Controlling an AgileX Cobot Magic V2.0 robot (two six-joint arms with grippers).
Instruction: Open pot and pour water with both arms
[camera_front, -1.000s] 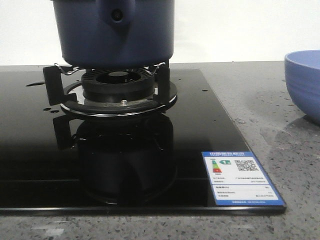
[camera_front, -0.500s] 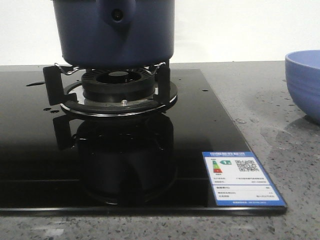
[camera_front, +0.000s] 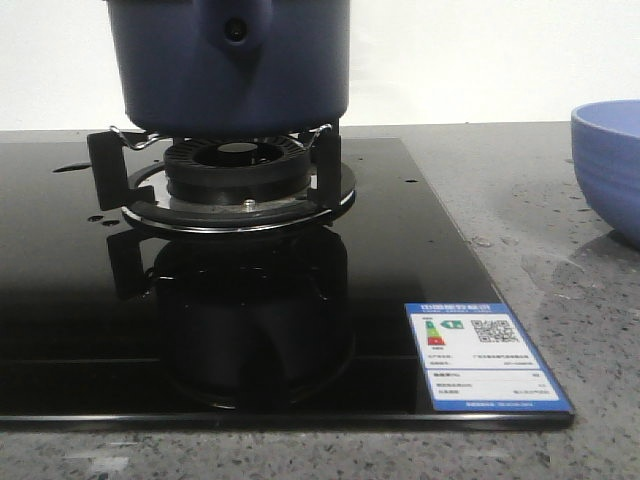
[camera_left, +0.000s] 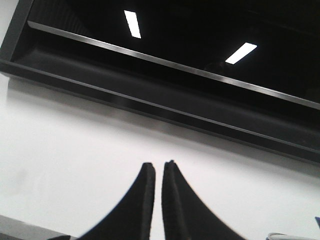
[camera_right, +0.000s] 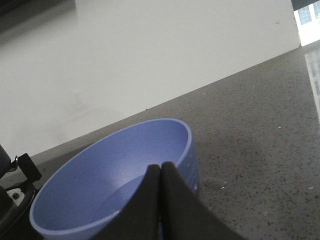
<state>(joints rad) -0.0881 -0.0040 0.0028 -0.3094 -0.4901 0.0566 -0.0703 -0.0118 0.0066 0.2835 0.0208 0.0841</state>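
The dark navy-blue pot (camera_front: 180, 70) stands on the burner's black supports (camera_front: 100, 160) at the back left of the black glass hob (camera_front: 400, 250). Its handle mount with a dark hole (camera_front: 235, 30) faces me. Its top is cut off, so no lid shows. Small shiny drops of water (camera_front: 70, 167) lie on the hob left of the burner. My left gripper (camera_left: 158, 167) is shut and empty, facing a white wall. My right gripper (camera_right: 160, 167) is shut and empty, in front of the periwinkle bowl (camera_right: 90, 190). Neither gripper shows in the front view.
The periwinkle-blue bowl (camera_front: 610, 170) stands on the grey speckled counter (camera_front: 540, 220) at the right. A blue and white energy label (camera_front: 487, 357) sits on the hob's front right corner. A dark cabinet edge (camera_left: 165, 105) hangs over the white wall in the left wrist view.
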